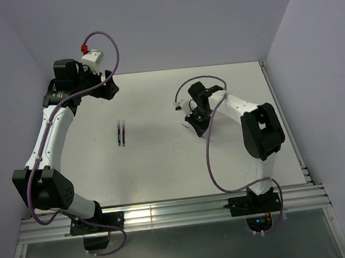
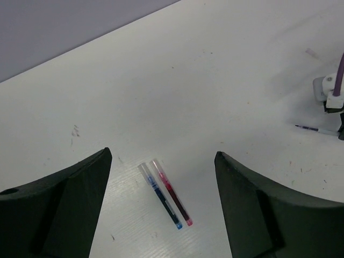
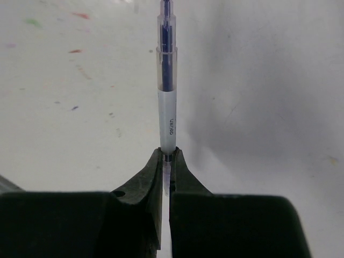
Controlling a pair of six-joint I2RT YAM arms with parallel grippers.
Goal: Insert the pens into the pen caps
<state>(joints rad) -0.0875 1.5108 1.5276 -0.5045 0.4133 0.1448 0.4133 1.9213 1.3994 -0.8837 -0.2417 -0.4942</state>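
A blue pen (image 2: 161,198) and a red pen (image 2: 173,193) lie side by side on the white table (image 2: 215,80); they also show in the top view (image 1: 120,135). Each has a clear cap-like end at its upper left. My left gripper (image 2: 161,177) hangs open and empty above them, its fingers (image 2: 70,204) wide on either side; it is at the far left in the top view (image 1: 108,89). My right gripper (image 3: 167,157) is shut on the tail of the pale clear-grey pen (image 3: 167,102), which points away over the table. It is at centre right (image 1: 191,119). A faint pale bit (image 2: 312,52) may be a cap.
The right arm's wrist with its white plug and purple cable (image 2: 329,92) shows at the right edge of the left wrist view, the held pen (image 2: 314,129) sticking out below it. Purple walls (image 1: 151,22) close the back and sides. Small ink marks (image 3: 75,51) dot the table.
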